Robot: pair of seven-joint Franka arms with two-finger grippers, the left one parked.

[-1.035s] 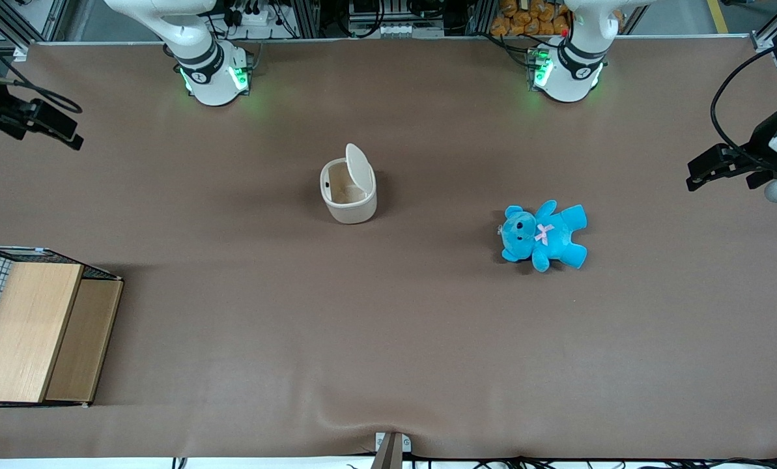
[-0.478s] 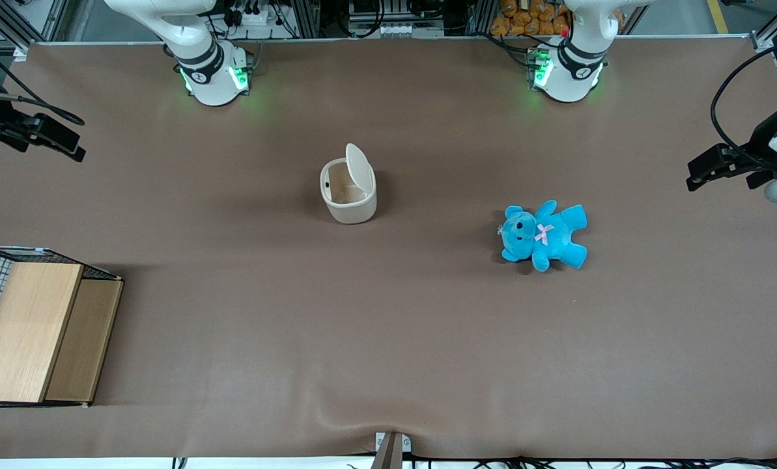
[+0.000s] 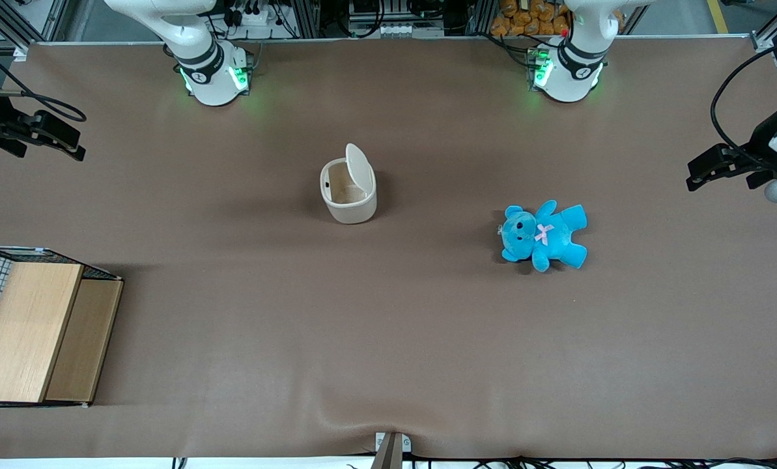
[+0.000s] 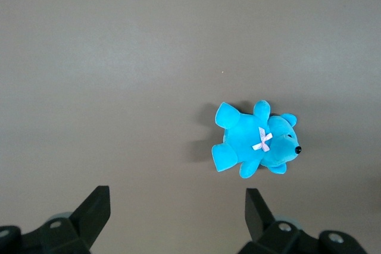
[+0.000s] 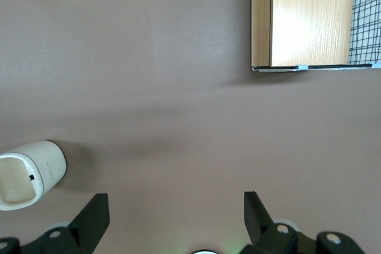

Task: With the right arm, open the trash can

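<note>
The trash can [image 3: 349,190] is a small cream-white bin standing near the middle of the table. Its flat lid [image 3: 359,167] stands up on its hinge and the tan inside shows. It also shows in the right wrist view [image 5: 30,173], seen from above with its mouth uncovered. The right arm's gripper [image 3: 72,144] hangs high over the working arm's end of the table, well apart from the trash can. Its fingers [image 5: 94,212] are spread wide with nothing between them, over bare table [image 5: 175,201].
A wooden box with wire mesh [image 3: 36,332] stands at the working arm's end, nearer the front camera; it shows in the right wrist view [image 5: 309,16]. A blue teddy [image 3: 543,234] lies toward the parked arm's end, also in the left wrist view [image 4: 256,141].
The right arm's gripper has drifted a little toward the front camera. The trash can, its raised lid and the teddy have not moved.
</note>
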